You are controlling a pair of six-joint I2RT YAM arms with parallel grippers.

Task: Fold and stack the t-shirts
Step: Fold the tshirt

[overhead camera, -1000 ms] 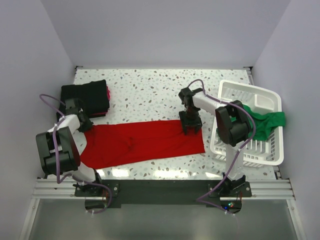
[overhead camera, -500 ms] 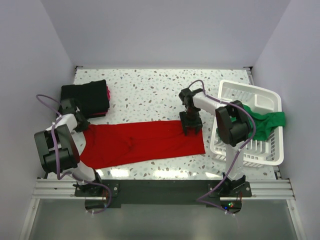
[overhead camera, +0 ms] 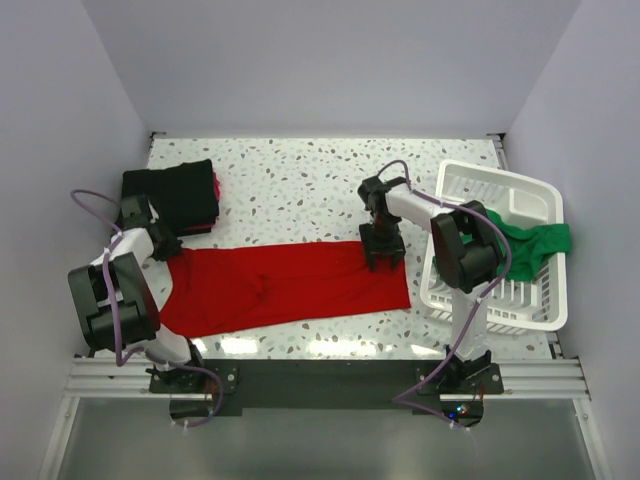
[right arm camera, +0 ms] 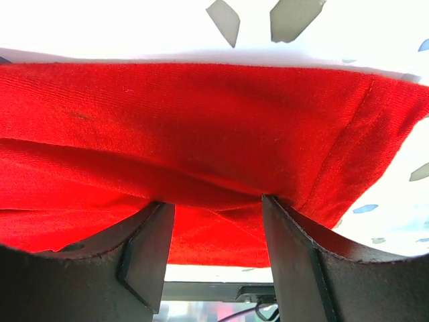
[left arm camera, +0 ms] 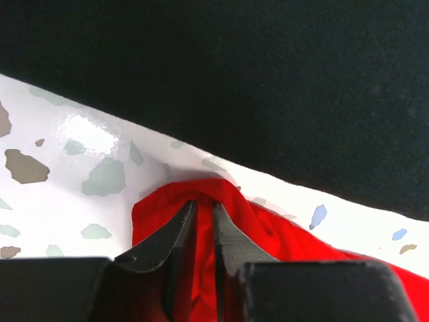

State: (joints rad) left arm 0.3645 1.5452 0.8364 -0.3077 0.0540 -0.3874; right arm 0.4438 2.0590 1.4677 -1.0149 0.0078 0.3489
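Note:
The red t-shirt [overhead camera: 285, 283] lies spread as a long band across the table's front. My left gripper [overhead camera: 163, 243] is shut on its far left corner; the left wrist view shows the fingers [left arm camera: 179, 228] pinching a red fold [left arm camera: 167, 201], just short of the black t-shirt [left arm camera: 234, 80]. That black t-shirt [overhead camera: 172, 196] lies folded at the back left. My right gripper [overhead camera: 383, 257] stands open on the red shirt's right part, the fingertips pressed into the cloth [right arm camera: 201, 121]. The green t-shirt [overhead camera: 537, 245] hangs over the basket's right side.
The white slatted basket [overhead camera: 497, 184] stands at the right, close to the right arm. A pink edge [overhead camera: 216, 190] shows beside the folded black shirt. The speckled table [overhead camera: 300, 180] runs to the walls at back and sides.
My left gripper has barely moved, and the small wrinkle in the middle of the red shirt is still there. The right gripper has stayed in place.

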